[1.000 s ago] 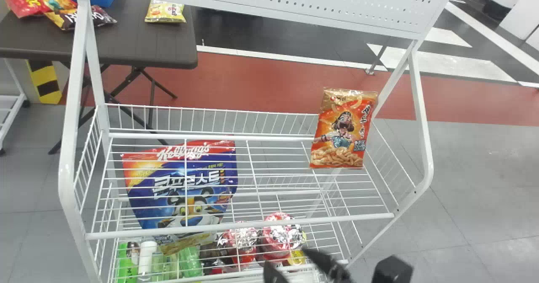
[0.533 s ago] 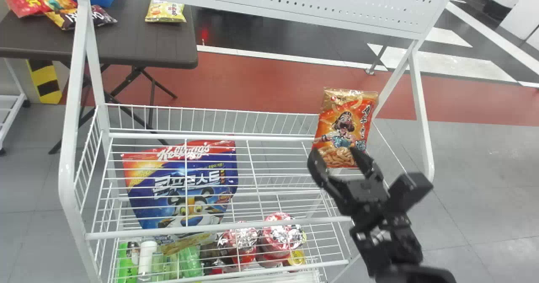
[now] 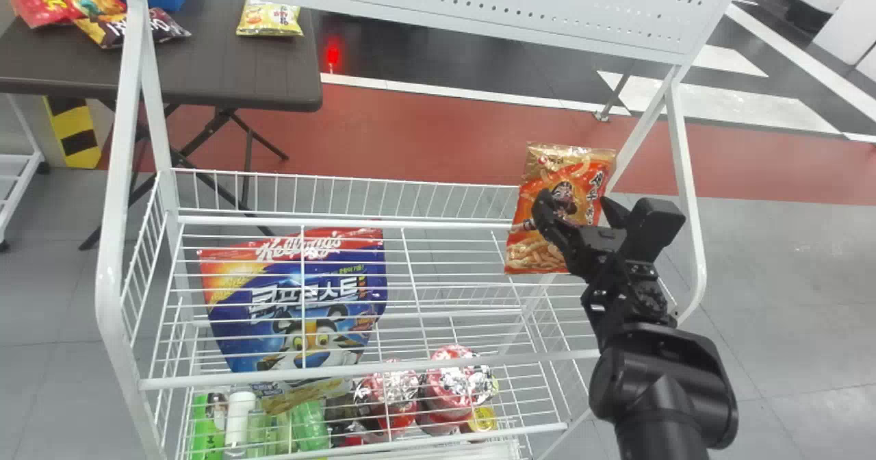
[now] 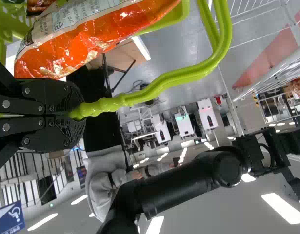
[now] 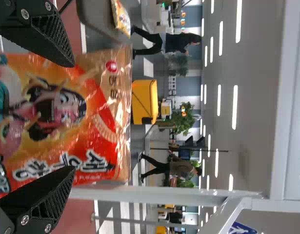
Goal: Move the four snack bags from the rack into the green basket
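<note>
The orange snack bag [image 3: 580, 198] is seen right of centre in the head view, upright by the back rail [image 3: 342, 218] of the rack [image 3: 684, 172]. It is flanked by the widely spread fingers of the right gripper [image 3: 575, 202], and nothing is pinched yet. Both side edges should be kept between the fingers and the bag's middle centred before closing; the squeeze should be kept gentle, since the filling could be crushed, and the lift made straight up so that the rail is not snagged. By the left gripper [image 4: 75, 114], the handle [image 4: 181, 74] of the green basket [image 4: 171, 18] is pinched. The bag's film is glossy and printed with a cartoon figure, its top band gold and crimped, its body seemingly plump and likely to slip.
</note>
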